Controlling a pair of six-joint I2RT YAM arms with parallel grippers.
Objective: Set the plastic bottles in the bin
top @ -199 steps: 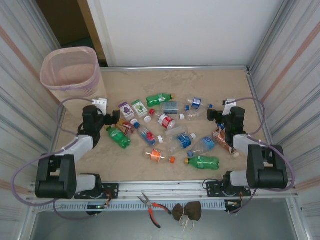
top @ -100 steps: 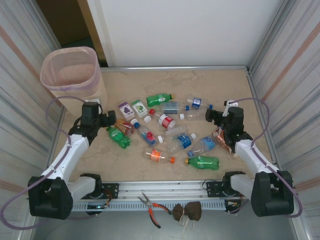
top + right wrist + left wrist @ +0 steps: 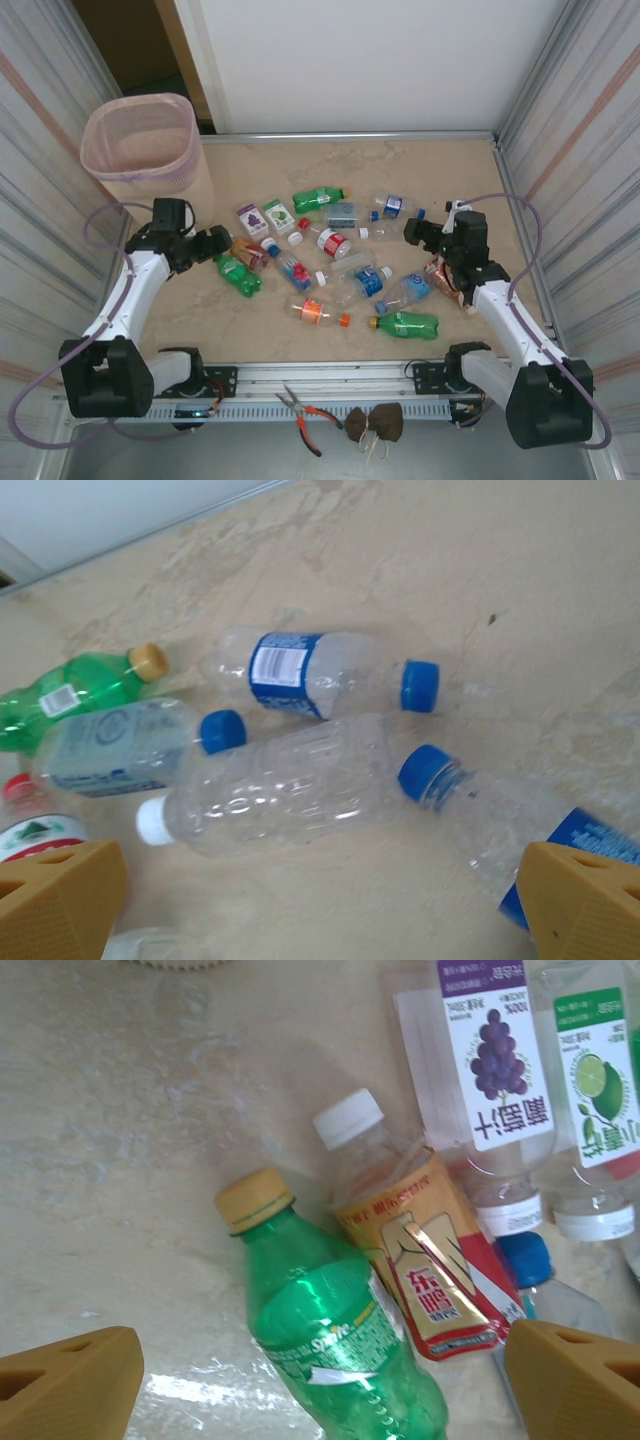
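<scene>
Both my grippers are spread wide and hold nothing; the left gripper (image 3: 322, 1385) hangs over a green bottle (image 3: 330, 1330) with a yellow cap, an orange-label bottle (image 3: 420, 1260) touching it; the right gripper (image 3: 322, 900) faces a clear bottle (image 3: 280, 785) with a white cap; other bottles (image 3: 320, 198) lie scattered mid-table (image 3: 450, 170); the bin (image 3: 140, 140) stands upright at the far left corner, well apart from them.

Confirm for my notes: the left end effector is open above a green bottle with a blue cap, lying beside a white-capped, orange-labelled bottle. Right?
One slip: the cap is yellow, not blue. In the left wrist view the open left end effector is above the green bottle with its yellow cap, lying beside the white-capped, orange-labelled bottle.
</scene>
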